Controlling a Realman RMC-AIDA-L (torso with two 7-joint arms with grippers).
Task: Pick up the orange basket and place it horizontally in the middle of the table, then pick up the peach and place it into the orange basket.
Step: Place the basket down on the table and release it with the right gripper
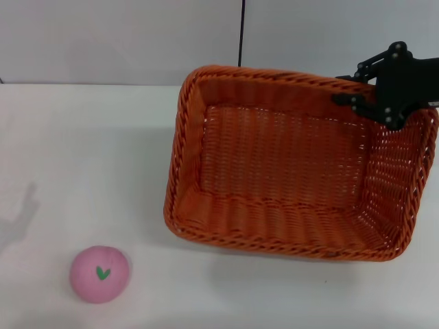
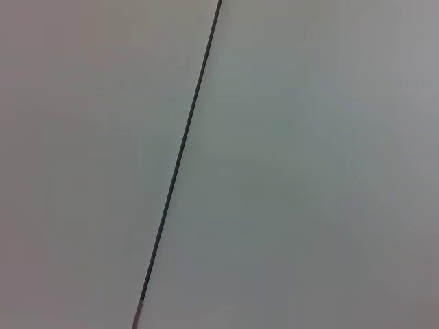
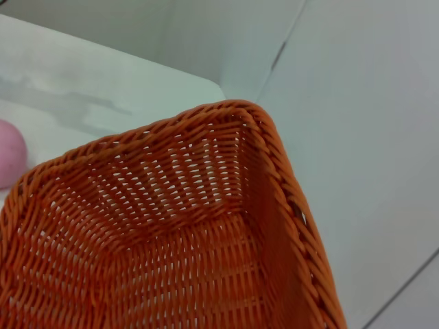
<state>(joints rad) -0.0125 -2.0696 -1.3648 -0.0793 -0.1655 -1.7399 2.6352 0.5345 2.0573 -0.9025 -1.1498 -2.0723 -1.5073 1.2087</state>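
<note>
The orange basket hangs on the right half of the white table, turned at a slant and tipped, with a shadow under its near side. My right gripper, black, is at the basket's far right rim and is shut on the braided edge. The right wrist view looks into the basket from that corner, with the peach just showing beyond it. The peach, pink with a green leaf mark, rests on the table at the near left, well apart from the basket. My left gripper does not show.
A pale wall with a dark vertical seam stands behind the table; the left wrist view shows only that wall and seam. Bare tabletop lies to the left of the basket and around the peach.
</note>
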